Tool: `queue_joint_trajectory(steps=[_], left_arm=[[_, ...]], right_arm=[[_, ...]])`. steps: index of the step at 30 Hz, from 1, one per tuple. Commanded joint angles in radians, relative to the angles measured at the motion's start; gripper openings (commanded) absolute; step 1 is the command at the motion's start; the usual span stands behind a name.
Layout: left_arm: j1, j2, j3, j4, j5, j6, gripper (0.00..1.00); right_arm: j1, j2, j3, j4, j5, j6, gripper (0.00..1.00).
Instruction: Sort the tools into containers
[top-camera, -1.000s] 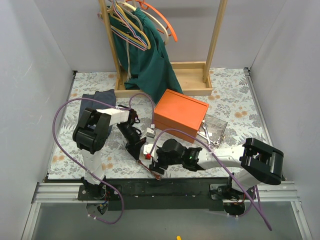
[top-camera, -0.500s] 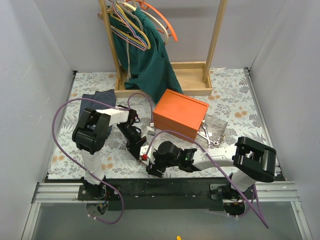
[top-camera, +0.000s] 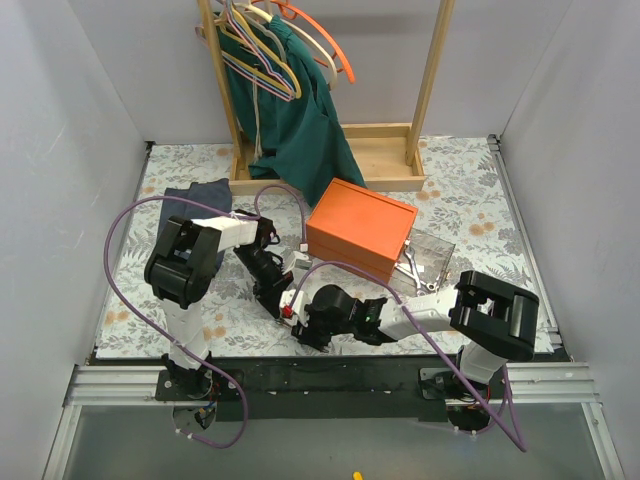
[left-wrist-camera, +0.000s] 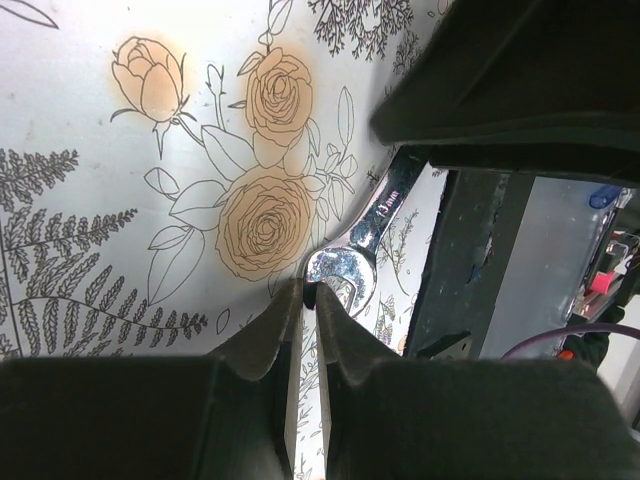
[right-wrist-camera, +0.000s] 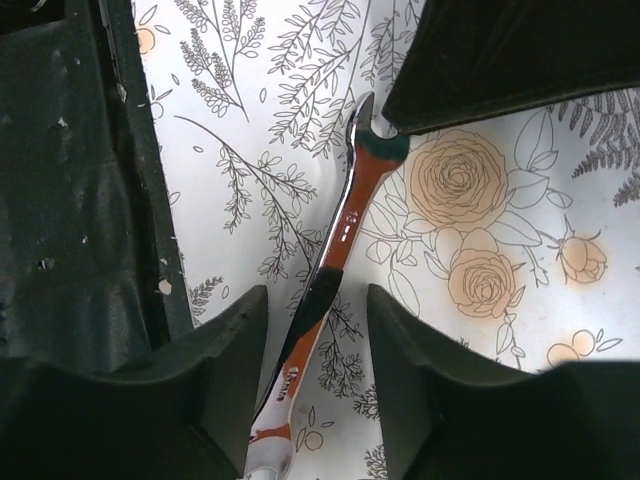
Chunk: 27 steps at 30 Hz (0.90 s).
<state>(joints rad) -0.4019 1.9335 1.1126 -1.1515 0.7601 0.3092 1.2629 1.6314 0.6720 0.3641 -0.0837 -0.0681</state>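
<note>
While the wrench (right-wrist-camera: 345, 225) lies flat on the flowered tabletop (right-wrist-camera: 480, 200), running from the lower left to the upper middle of the right wrist view, the right hand (right-wrist-camera: 315, 300) hangs over it with its fingers a little under half open and closing. One finger is on each side of the shank and neither touches it. The open-ended head points to the upper right of that view, where it meets the dark bulk of the left hand (left-wrist-camera: 308, 300). In the left wrist view that hand's fingers are all but together, with their tips right against the rim of the wrench head. Whether they nip the metal or only press beside it cannot be told. In the overhead view both hands crowd together low in the frame, left of centre. The orange box (top-camera: 360, 235) sits well apart from them, above and to the right, with a clear drawer (top-camera: 432, 252) pulled out at its right side.

The step in hand looks to be the pickup. The tool is thin and lies flush, so the right hand would do best to come down until its fingertips meet the tabletop. It should then close squarely across the shank's narrow width near the middle, where the balance is best. If the left hand is steadying the head, it should let go and draw clear once the grasp is sure, because lifting with the two hands this close risks a knock. The drawer is the likely goal.
</note>
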Motion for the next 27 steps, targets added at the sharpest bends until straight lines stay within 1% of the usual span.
queue_joint_trajectory(steps=[1, 2, 3, 4, 5, 7, 8, 9, 11, 14, 15, 17, 18, 21, 22, 23, 24, 26, 27], left_arm=[[0.006, -0.041, 0.007, 0.012, 0.039, -0.004, 0.0], [0.006, -0.042, 0.006, 0.012, 0.039, -0.008, 0.0], [0.008, -0.044, 0.006, 0.012, 0.041, -0.015, 0.0], [0.008, -0.047, 0.006, 0.01, 0.045, -0.025, 0.02], [0.009, -0.051, 0.001, 0.021, 0.047, -0.036, 0.09], [0.014, -0.088, -0.005, 0.042, 0.048, -0.061, 0.24], [0.023, -0.105, -0.005, 0.071, 0.051, -0.094, 0.35], [0.028, -0.131, 0.003, 0.081, 0.054, -0.107, 0.41], [0.043, -0.215, 0.029, 0.123, 0.068, -0.18, 0.52], [0.058, -0.315, 0.127, 0.162, 0.087, -0.255, 0.57], [0.058, -0.336, 0.159, 0.18, 0.082, -0.304, 0.62], [0.058, -0.404, 0.226, 0.243, 0.067, -0.383, 0.67], [0.058, -0.428, 0.239, 0.271, 0.039, -0.43, 0.72], [0.058, -0.516, 0.242, 0.406, -0.045, -0.498, 0.77], [0.058, -0.533, 0.234, 0.436, -0.077, -0.537, 0.79], [0.058, -0.551, 0.218, 0.51, -0.112, -0.568, 0.8], [0.057, -0.579, 0.21, 0.542, -0.173, -0.606, 0.81], [0.058, -0.593, 0.208, 0.594, -0.22, -0.666, 0.81], [0.058, -0.599, 0.208, 0.611, -0.254, -0.692, 0.81]], right_arm=[[-0.016, 0.025, 0.001, 0.018, -0.054, 0.016, 0.33], [-0.019, 0.031, 0.003, 0.016, -0.048, 0.016, 0.11], [-0.022, 0.033, 0.001, 0.018, -0.031, 0.019, 0.02], [-0.026, 0.035, 0.0, 0.022, -0.027, 0.019, 0.01], [-0.028, 0.041, 0.001, 0.029, -0.022, 0.014, 0.01], [-0.033, 0.035, 0.003, 0.024, -0.016, -0.004, 0.01], [-0.036, 0.019, 0.006, 0.01, -0.021, -0.024, 0.01], [-0.042, 0.01, 0.011, 0.0, -0.027, -0.035, 0.01], [-0.045, -0.034, 0.023, -0.028, -0.034, -0.058, 0.01], [-0.049, -0.108, 0.049, -0.099, -0.06, -0.088, 0.01], [-0.051, -0.126, 0.06, -0.14, -0.063, -0.096, 0.01], [-0.054, -0.177, 0.102, -0.189, -0.062, -0.111, 0.01], [-0.057, -0.195, 0.118, -0.211, -0.056, -0.13, 0.01], [-0.062, -0.264, 0.185, -0.296, -0.054, -0.173, 0.01], [-0.062, -0.283, 0.205, -0.35, -0.057, -0.208, 0.01], [-0.062, -0.313, 0.222, -0.362, -0.059, -0.226, 0.01], [-0.072, -0.333, 0.253, -0.41, -0.056, -0.24, 0.01], [-0.092, -0.39, 0.277, -0.476, -0.053, -0.278, 0.01], [-0.13, -0.409, 0.303, -0.494, -0.051, -0.286, 0.01]])
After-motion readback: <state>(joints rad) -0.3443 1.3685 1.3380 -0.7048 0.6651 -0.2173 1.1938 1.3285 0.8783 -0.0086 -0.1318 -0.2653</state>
